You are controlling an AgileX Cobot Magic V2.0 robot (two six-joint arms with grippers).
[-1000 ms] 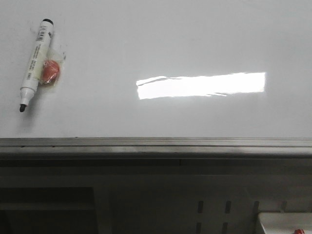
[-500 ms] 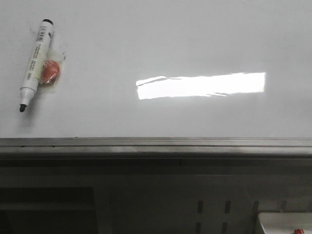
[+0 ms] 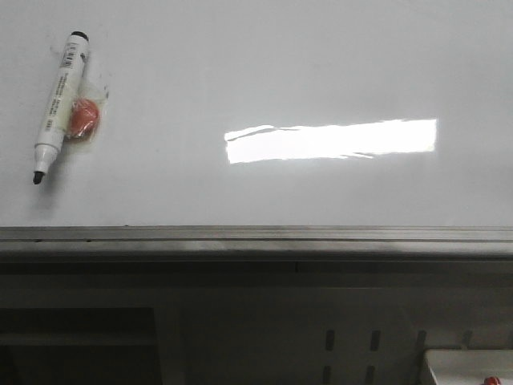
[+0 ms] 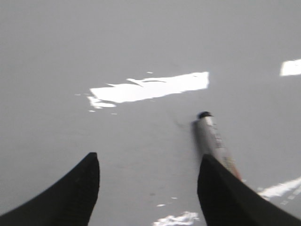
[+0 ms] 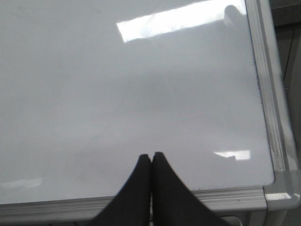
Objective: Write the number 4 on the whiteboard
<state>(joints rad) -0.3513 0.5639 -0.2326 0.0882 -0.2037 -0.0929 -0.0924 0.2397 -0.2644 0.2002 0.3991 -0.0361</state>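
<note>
The whiteboard [image 3: 264,64] fills the front view, glossy white with a grey metal rail [image 3: 256,239] along its near edge. No number 4 shows on it. A white marker [image 3: 58,103] with a black tip lies at the board's left, next to an orange round piece [image 3: 82,117]. My left gripper [image 4: 148,162] is open above the board; the marker [image 4: 212,140] runs partly under one finger [image 4: 225,193], outside the gap. My right gripper [image 5: 151,156] is shut and empty over the board's near corner. Neither gripper shows in the front view.
A bright rectangular light reflection [image 3: 330,140] lies mid-board. Below the rail is a dark perforated frame [image 3: 353,345], with a white tray corner [image 3: 469,367] at lower right. The board's corner and side rail [image 5: 268,117] show in the right wrist view.
</note>
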